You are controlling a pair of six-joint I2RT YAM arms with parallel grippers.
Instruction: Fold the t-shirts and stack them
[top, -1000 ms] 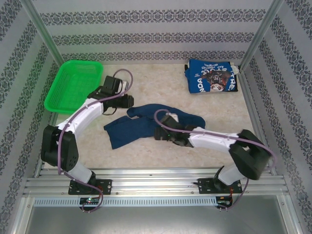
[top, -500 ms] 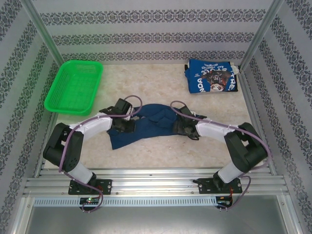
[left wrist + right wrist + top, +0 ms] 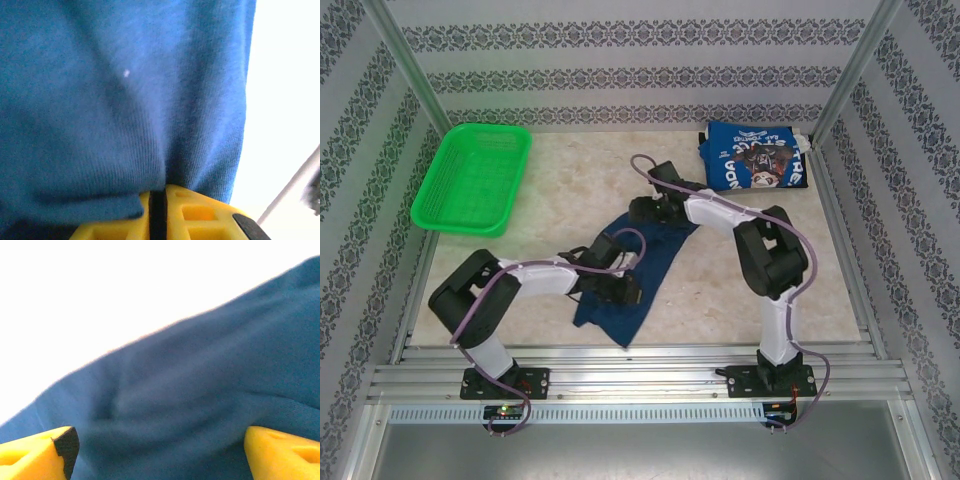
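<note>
The dark navy t-shirt [image 3: 655, 255] lies crumpled mid-table, running diagonally from far right to near left. My left gripper [image 3: 628, 290] is low at its near part. In the left wrist view the yellow fingers [image 3: 200, 212] are pressed together with a fold of navy cloth [image 3: 100, 100] pinched at their tips. My right gripper [image 3: 638, 210] is at the shirt's far end. Its jaws stand wide apart in the right wrist view, with navy cloth [image 3: 210, 380] bunched between the fingertips [image 3: 65, 442]. The brighter blue t-shirt [image 3: 756, 157] lies folded at the far right, print up.
A green mesh basket [image 3: 472, 178] sits at the far left of the table. Metal posts [image 3: 845, 75] and patterned walls close in the table's sides. The right arm's elbow [image 3: 770, 245] rises over the table's right half.
The left gripper has closed on the navy shirt and shifted toward the near middle. The right gripper has swung to the shirt's far end. The shirt has turned from lying crosswise to diagonal.
</note>
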